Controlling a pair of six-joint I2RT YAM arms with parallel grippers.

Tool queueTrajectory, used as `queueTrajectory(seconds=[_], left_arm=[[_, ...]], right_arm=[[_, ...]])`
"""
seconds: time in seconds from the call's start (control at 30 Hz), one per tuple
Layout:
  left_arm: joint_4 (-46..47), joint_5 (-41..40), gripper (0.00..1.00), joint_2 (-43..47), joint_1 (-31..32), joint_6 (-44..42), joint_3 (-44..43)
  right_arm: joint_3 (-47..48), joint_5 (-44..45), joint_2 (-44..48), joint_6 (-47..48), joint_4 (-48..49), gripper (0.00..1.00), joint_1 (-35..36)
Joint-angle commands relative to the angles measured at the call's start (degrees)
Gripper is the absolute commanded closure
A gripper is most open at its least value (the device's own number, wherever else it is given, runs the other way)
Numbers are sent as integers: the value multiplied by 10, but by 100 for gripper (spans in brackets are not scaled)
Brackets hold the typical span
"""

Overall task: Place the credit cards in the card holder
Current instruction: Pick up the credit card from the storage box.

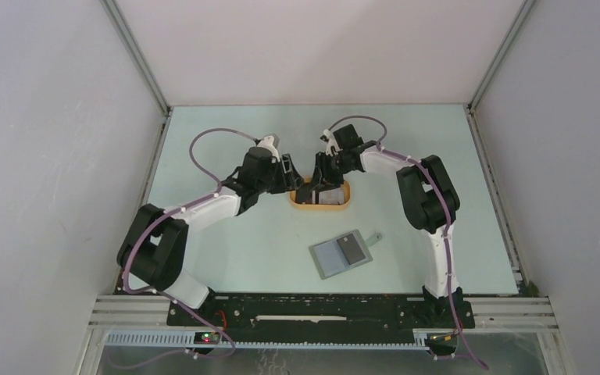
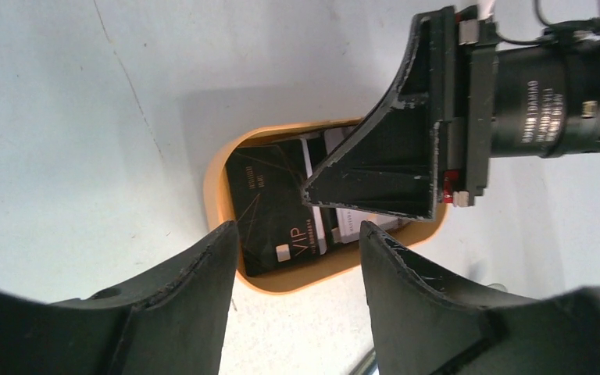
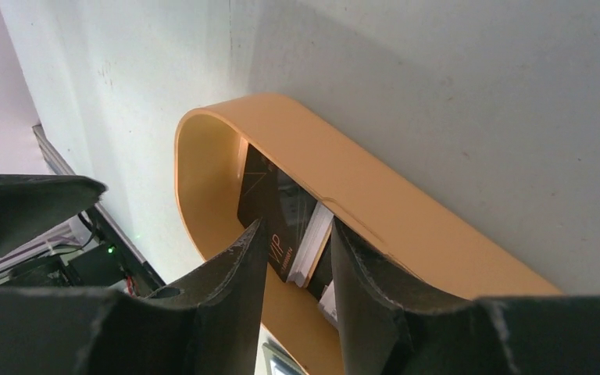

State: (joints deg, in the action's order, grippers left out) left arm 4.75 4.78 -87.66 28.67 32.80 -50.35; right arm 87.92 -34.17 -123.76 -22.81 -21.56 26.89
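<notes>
Pale green table, largest thing in view. Near its front, well apart from both grippers, the card holder, lying open and flat, snap tab sticking out on its right side. Farther back, at mid-table, an orange tray holding the credit cards: a black card flat on the tray floor, and whitish cards stacked beside it, tilted, one edge raised near the tray wall. Left gripper spread wide, holding nothing, hanging just above one end of the tray. Right gripper dipped inside the tray, jaws at a narrow gap astride the whitish stack. Pressing on it or not: cannot tell.

Handling, by judgement: thin, light, stiff, slick plastic. Likely to slide rather than lift when lying flat, and to fan apart when pinched as a stack. Best taken by a raised long edge, one at a time, pinched across the two faces, with the tray wall as a stop. Little danger of breakage. Main danger a slip or a double pick.
</notes>
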Motion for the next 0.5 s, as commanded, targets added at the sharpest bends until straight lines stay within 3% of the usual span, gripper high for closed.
queueTrajectory(seconds=[0.0,0.27,0.47], left_arm=[[-10,-10,38,-22,-5,-14,1],[-10,10,48,-60,-7,-14,-9],[-11,25,57,-83,-8,-10,-15]], right_arm=[[3,62,6,0,11,55,17],[-13,96,13,-14,10,51,23],[-36,35,25,-48,51,51,17]])
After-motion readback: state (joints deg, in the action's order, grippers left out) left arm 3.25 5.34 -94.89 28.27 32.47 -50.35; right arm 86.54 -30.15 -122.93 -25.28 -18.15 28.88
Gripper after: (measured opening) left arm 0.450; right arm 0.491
